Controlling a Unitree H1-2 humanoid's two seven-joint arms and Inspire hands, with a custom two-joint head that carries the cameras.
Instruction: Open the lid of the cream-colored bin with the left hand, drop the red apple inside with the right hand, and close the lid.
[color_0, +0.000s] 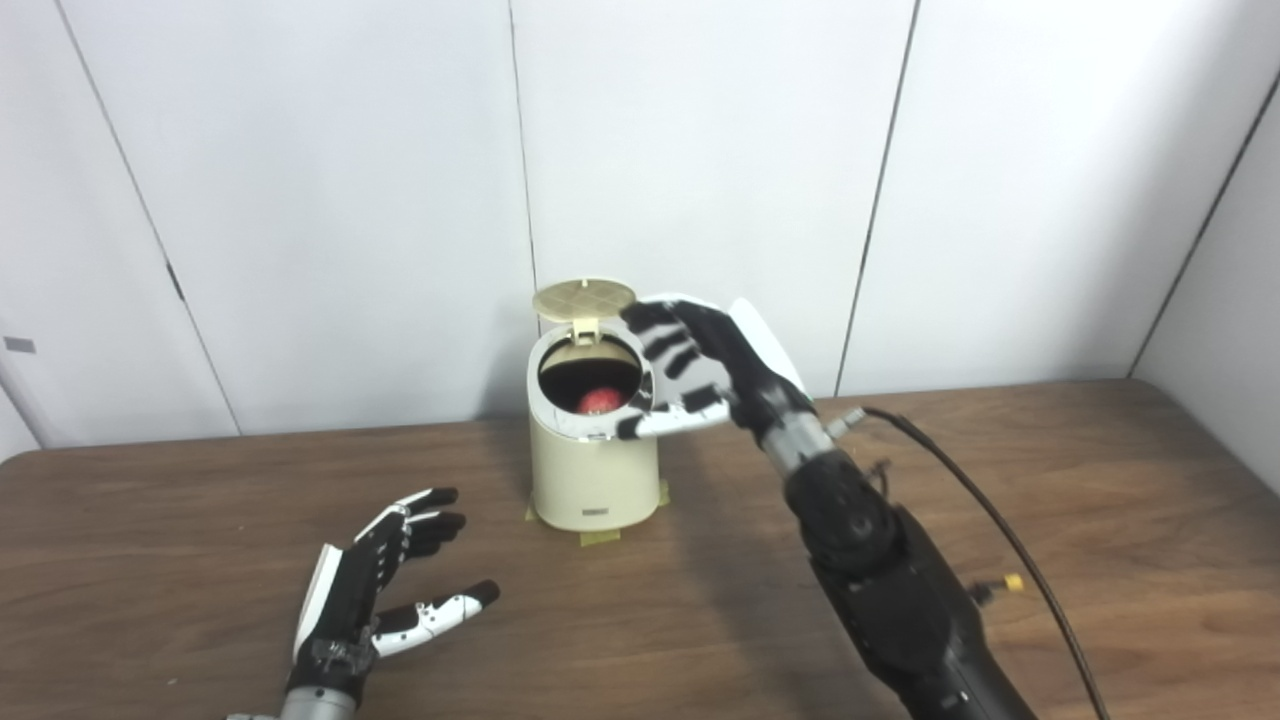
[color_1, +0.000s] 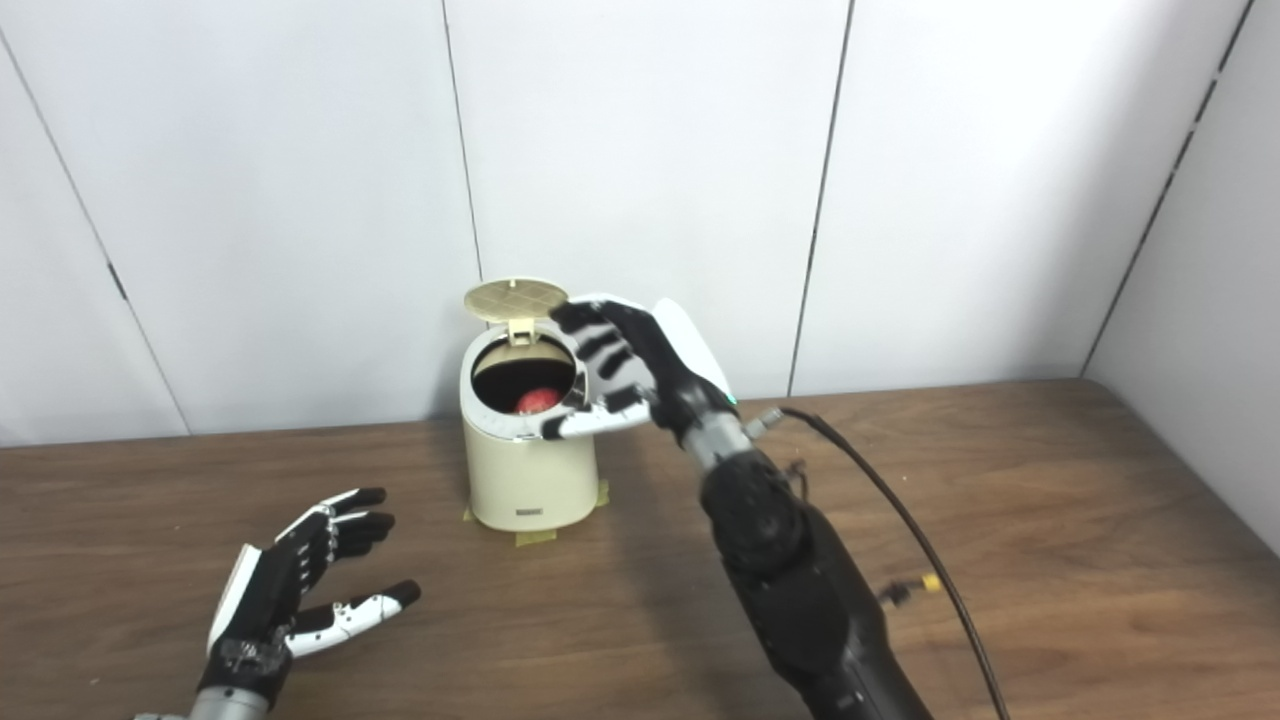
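Note:
The cream-colored bin (color_0: 590, 470) stands on the brown table near the back wall. Its round lid (color_0: 584, 297) is flipped up on its rear hinge. The red apple (color_0: 601, 401) lies inside, showing through the round opening. My right hand (color_0: 712, 370) hovers just right of the opening, fingers spread and holding nothing. Its thumb reaches over the bin's rim. My left hand (color_0: 380, 590) rests low over the table at the front left, palm facing inward and open, well apart from the bin.
Strips of tape (color_0: 600, 538) mark the bin's foot. A black cable (color_0: 980, 510) runs from my right wrist down across the table's right side. The white panelled wall stands close behind the bin.

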